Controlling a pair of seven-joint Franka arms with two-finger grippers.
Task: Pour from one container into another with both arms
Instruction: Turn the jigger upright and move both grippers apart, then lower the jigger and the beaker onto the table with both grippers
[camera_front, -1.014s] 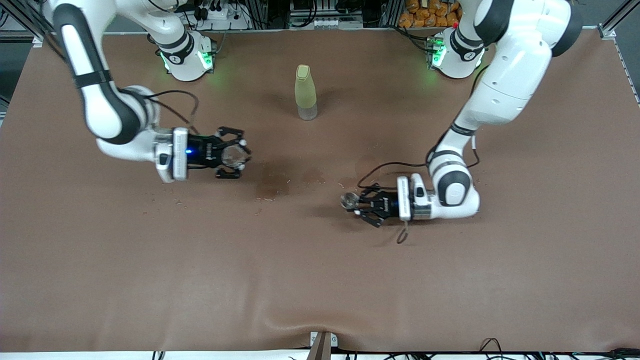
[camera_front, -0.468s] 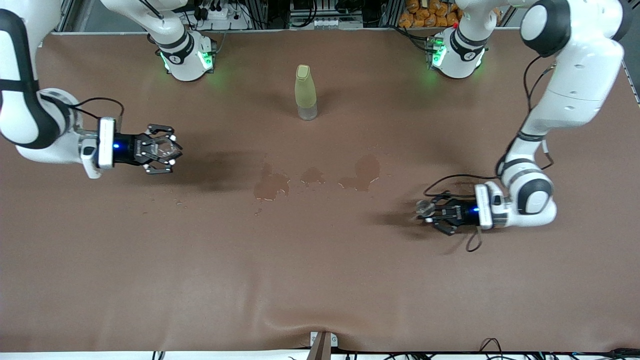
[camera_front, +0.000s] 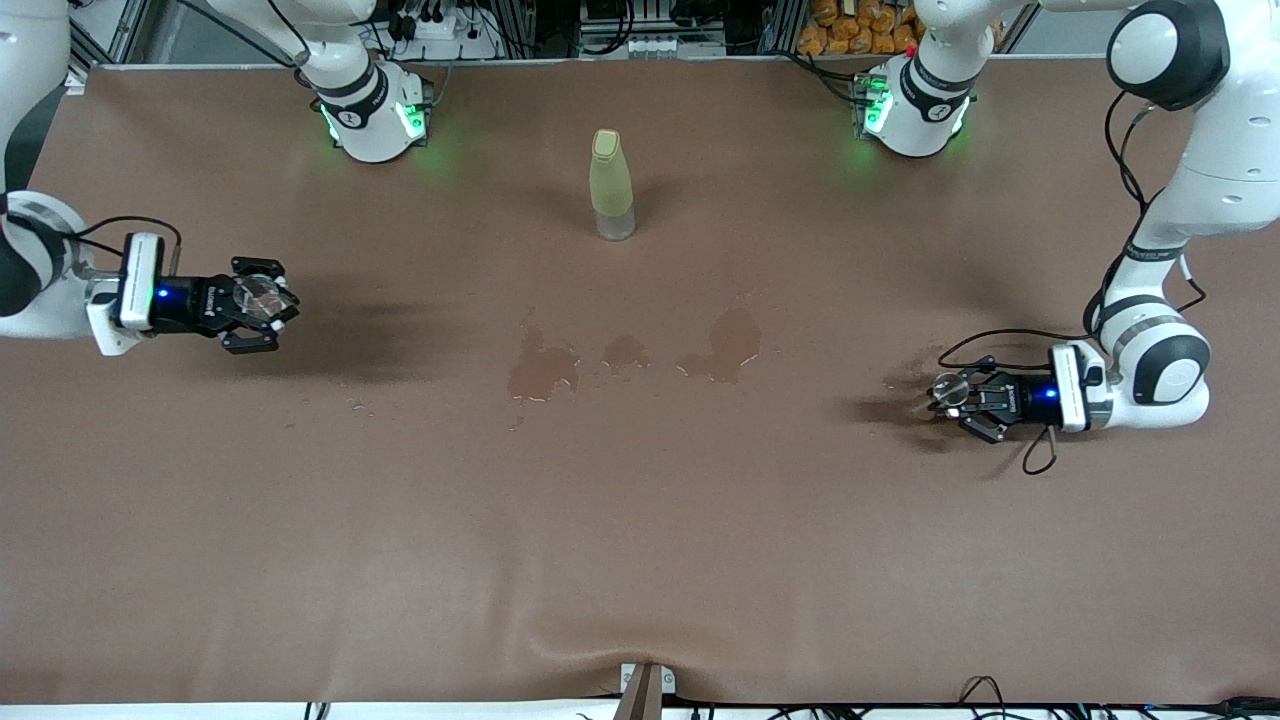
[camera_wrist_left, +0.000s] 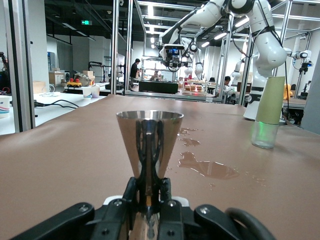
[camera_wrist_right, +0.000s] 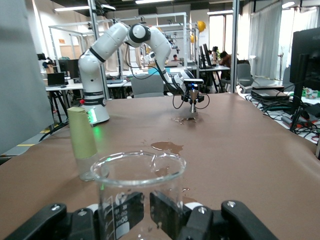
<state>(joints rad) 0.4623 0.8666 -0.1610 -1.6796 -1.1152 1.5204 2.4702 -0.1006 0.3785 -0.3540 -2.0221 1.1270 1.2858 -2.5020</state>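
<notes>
My right gripper (camera_front: 270, 303) is shut on a clear glass beaker (camera_front: 262, 298), held upright well above the table toward the right arm's end. In the right wrist view the beaker (camera_wrist_right: 137, 192) stands in front of my right gripper (camera_wrist_right: 146, 210). My left gripper (camera_front: 942, 396) is shut on a small metal cone-shaped cup (camera_front: 950, 390), low over the table toward the left arm's end. In the left wrist view the cup (camera_wrist_left: 149, 142) stands upright, pinched at its narrow base by my left gripper (camera_wrist_left: 149, 189).
A yellow-green bottle (camera_front: 611, 185) stands upright mid-table near the robots' bases; it also shows as the bottle (camera_wrist_left: 269, 112) and the bottle (camera_wrist_right: 83, 142). Wet patches (camera_front: 542, 368) and a larger wet patch (camera_front: 728, 345) lie on the brown table cover (camera_front: 640, 540).
Both grippers have moved apart from the middle toward their own ends of the table, each carrying its vessel. The wet patches in the middle now show.
</notes>
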